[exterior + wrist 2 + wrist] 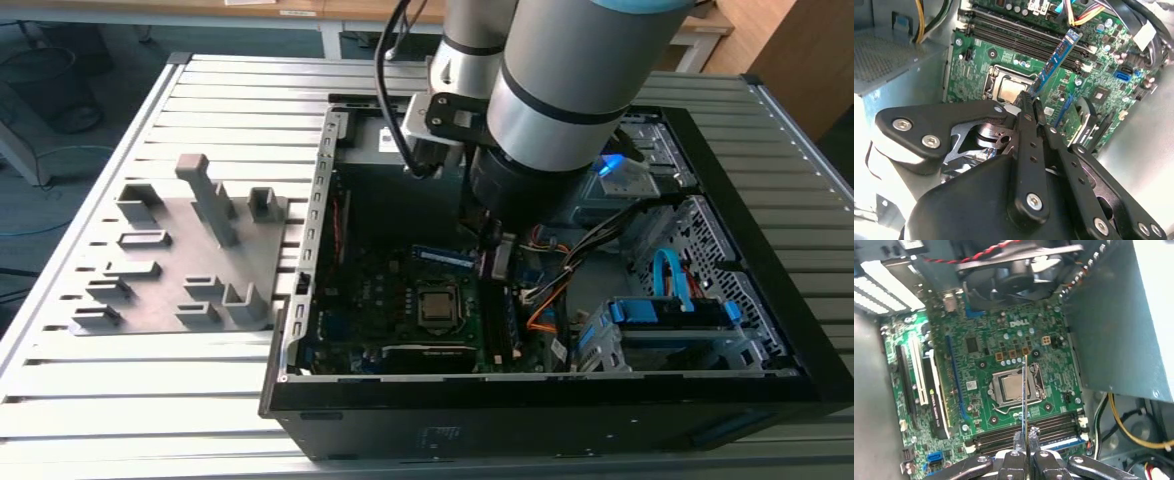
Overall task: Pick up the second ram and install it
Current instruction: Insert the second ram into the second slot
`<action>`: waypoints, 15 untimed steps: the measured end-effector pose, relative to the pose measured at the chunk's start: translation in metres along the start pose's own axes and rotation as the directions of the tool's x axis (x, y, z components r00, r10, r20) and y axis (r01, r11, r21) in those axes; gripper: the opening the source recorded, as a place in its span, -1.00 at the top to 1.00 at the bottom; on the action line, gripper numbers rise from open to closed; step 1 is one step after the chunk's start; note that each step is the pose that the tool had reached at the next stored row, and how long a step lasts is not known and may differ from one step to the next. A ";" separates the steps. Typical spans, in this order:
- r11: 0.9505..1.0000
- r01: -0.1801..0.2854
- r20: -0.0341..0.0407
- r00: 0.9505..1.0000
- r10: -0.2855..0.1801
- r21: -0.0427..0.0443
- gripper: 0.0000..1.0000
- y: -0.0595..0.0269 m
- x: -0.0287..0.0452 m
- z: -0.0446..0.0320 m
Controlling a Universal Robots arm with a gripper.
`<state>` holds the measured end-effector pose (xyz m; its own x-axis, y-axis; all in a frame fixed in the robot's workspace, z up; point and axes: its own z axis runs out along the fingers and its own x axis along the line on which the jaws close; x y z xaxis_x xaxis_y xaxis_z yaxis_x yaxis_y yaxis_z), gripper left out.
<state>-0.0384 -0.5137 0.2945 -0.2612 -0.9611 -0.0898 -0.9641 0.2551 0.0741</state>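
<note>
The second ram point(1056, 57) is a thin dark board with a blue label. My gripper point(1031, 102) is shut on the middle of it, and the ends stick out on both sides of the fingertips. In the first wrist view the ram point(1025, 390) shows edge-on as a thin line above the CPU socket point(1011, 389), with the gripper point(1026, 434) over the memory slots point(1019, 432). In the exterior view the ram point(443, 257) hangs inside the open computer case, above the motherboard point(387, 310), below the arm's wrist. It is not seated in a slot.
The case walls point(314, 250) close in around the arm. A fan point(1014, 270) and the power supply box point(1119, 315) stand near the board. Orange and blue cables point(661, 275) and a drive cage point(667, 320) fill the exterior view's right. A grey fixture point(187, 250) lies outside the case.
</note>
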 end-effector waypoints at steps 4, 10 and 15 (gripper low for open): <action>0.998 -0.059 0.004 0.998 0.059 0.005 0.73 0.0000 0.0000 0.0003; 0.990 -0.144 0.012 0.990 0.144 0.012 0.73 0.0000 0.0001 0.0008; 0.978 -0.210 0.018 0.978 0.210 0.017 0.73 -0.0001 0.0001 0.0010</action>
<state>-0.0384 -0.5138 0.2935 -0.4585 -0.8841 -0.0896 -0.8883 0.4532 0.0740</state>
